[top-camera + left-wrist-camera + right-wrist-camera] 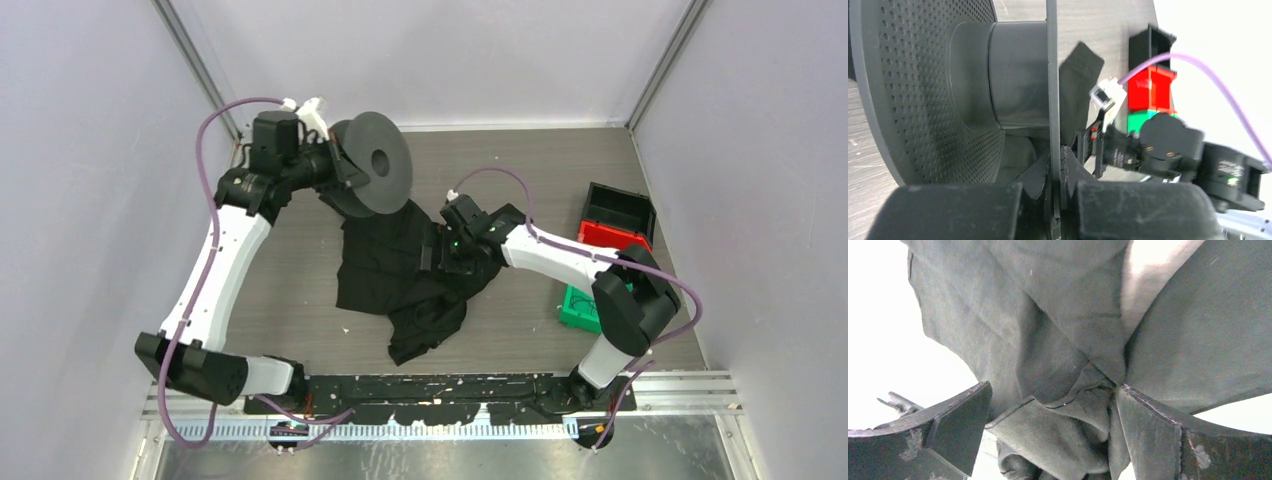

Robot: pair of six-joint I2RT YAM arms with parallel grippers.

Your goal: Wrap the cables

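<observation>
My left gripper (343,172) (1055,156) is shut on the thin edge of one flange of the grey spool (378,165) (998,75) and holds it upright at the back left. The spool's hub shows no wire wound on it. My right gripper (440,252) (1050,410) is open, jaws wide apart, low over the black cloth garment (400,270) (1058,330). In the right wrist view a thin dark thread-like line, apparently a seam or fold edge (1013,411), runs across a cloth fold between my fingers. I cannot see the cable in the top view.
A black bin (620,208), a red bin (612,236) and a green bin (578,308) stand at the right side of the table. White walls close in the left, back and right. The arm bases sit at the near edge.
</observation>
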